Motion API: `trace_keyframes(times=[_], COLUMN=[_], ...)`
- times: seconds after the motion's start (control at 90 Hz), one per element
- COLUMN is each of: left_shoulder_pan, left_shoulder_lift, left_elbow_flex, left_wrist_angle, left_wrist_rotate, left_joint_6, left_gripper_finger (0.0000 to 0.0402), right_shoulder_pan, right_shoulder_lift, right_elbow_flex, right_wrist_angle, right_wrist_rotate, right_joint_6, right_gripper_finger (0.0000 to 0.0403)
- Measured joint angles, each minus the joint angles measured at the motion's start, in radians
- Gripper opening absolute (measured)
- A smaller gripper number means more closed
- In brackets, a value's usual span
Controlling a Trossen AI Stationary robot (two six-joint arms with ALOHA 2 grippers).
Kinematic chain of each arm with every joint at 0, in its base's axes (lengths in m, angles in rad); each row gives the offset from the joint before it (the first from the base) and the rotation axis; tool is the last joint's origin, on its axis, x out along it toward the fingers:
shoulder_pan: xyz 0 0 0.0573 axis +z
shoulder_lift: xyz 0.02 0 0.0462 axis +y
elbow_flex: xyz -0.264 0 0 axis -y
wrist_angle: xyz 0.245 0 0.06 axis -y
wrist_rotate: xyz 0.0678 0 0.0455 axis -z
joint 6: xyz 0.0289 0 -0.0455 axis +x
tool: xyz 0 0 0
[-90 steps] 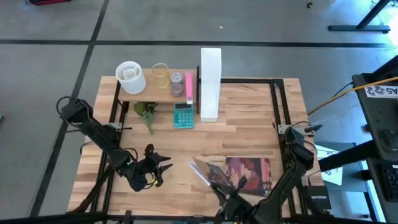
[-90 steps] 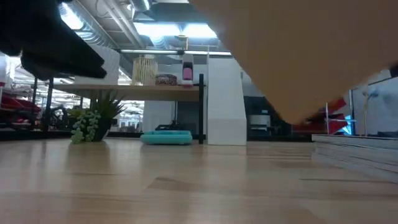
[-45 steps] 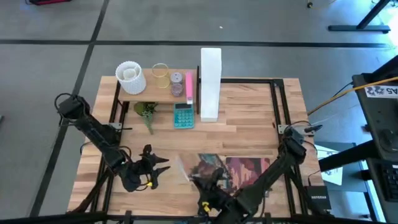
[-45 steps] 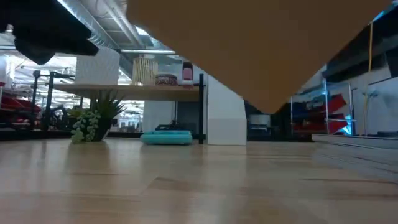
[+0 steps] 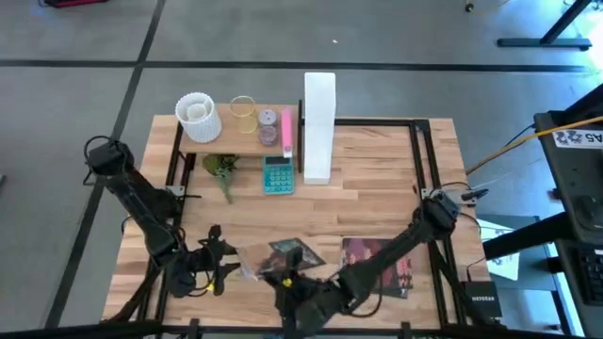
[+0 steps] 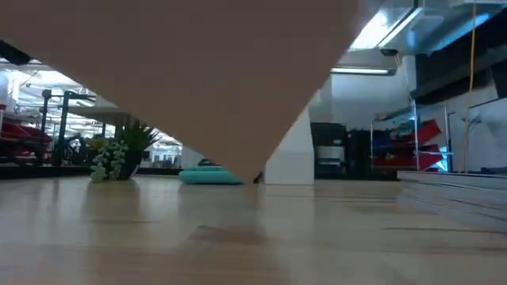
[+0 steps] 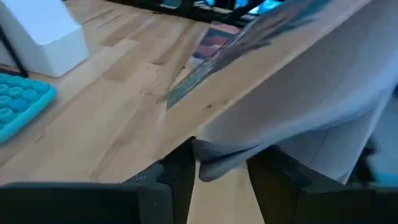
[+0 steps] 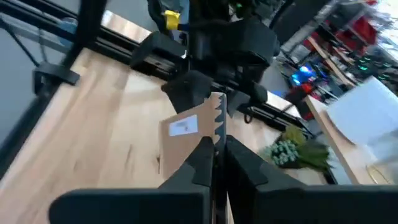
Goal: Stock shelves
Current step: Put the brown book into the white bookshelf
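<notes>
A thin book (image 5: 283, 252) with a picture cover and a brown back (image 6: 182, 71) hangs over the table's near middle, with my right gripper (image 5: 287, 281) shut on it. My left gripper (image 5: 219, 256) is open at the book's left end. Its fingers (image 7: 177, 177) stand either side of the book's corner (image 7: 214, 163); whether they touch it I cannot tell. At the far left the wood shelf (image 5: 240, 139) carries a white vase (image 5: 198, 115), a glass jar (image 5: 244, 108) and pink items (image 5: 285, 132). The white file box (image 5: 318, 127) stands upright beside it. My right gripper pinches the book's near edge (image 8: 215, 127) between its two fingers, one on each face. The fingers come from the table's near right side, about level. The book is lifted clear of the table and tilted, its brown back turned down.
A second picture book (image 5: 379, 259) lies flat at the near right. A teal calculator (image 5: 278, 174) and a small green plant (image 5: 221, 169) lie in front of the shelf. Black rails (image 5: 419, 151) run along the table's sides.
My right gripper has carried the book toward the table's left edge, off the flat book at the near right, lifted and tilted. My left gripper has shifted a little toward the left and near edges, and the book's corner now lies between its fingers.
</notes>
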Motion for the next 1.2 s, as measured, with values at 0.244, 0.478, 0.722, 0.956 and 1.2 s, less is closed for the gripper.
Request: trace_keyframes(times=[0.244,0.478,0.722,0.956,1.2], left_shoulder_pan=[-0.088,-0.126,-0.117,-0.112,-0.079], left_shoulder_lift=[-0.052,-0.056,-0.056,-0.056,-0.056], left_elbow_flex=[0.002,0.002,0.002,0.002,0.002], left_wrist_angle=[-0.009,-0.010,-0.010,-0.010,-0.007], left_wrist_rotate=[-0.054,-0.139,-0.177,-0.255,-0.251], left_joint_6=[0.005,0.006,0.003,0.011,0.030], left_gripper_finger=[0.0125,0.0125,0.0125,0.0125,0.0125], right_shoulder_pan=[0.005,0.005,-0.077,-0.099,-0.097], right_shoulder_lift=[-0.160,-0.368,-0.332,-0.223,-0.143], right_elbow_flex=[-0.179,-0.743,-1.044,-1.084,-1.083], right_wrist_angle=[0.046,0.860,1.472,1.671,1.674], right_wrist_rotate=[0.026,-0.035,-0.195,-0.184,-0.184], right_joint_6=[0.012,0.035,0.144,0.139,0.189], right_gripper_finger=[0.0000,0.0000,0.0000,0.0000,0.0000])
